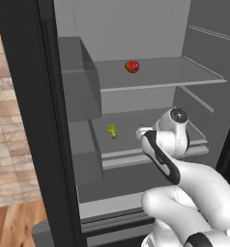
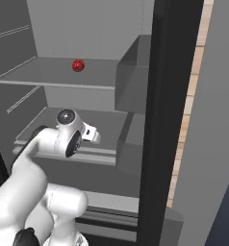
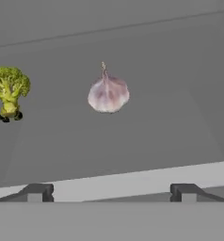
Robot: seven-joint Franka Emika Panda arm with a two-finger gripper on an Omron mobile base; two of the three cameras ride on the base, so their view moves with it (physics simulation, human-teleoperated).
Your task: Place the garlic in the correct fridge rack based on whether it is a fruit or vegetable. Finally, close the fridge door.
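The small whitish-pink garlic bulb (image 3: 108, 94) sits upright, pointed tip up, seemingly resting on the wide pale-grey lower fridge rack (image 3: 132, 136), right of a green broccoli floret (image 3: 9, 89); the gripper (image 3: 109, 192) fingers stand wide apart, holding nothing

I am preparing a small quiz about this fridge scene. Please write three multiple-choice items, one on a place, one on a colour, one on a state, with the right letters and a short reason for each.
1. Where does the garlic lie?
A. on the lower shelf, beside the broccoli
B. on the upper shelf, beside the red fruit
C. in a door bin

2. What colour is the fruit on the upper shelf?
A. yellow
B. red
C. purple

3. How does the gripper stand?
A. shut on the garlic
B. shut on nothing
C. open, apart from the garlic

Key: 1 A, the hand view shows garlic and broccoli on one shelf floor. 2 B, both base views show it red. 3 C, the fingertips stand wide apart, with the garlic lying beyond them.
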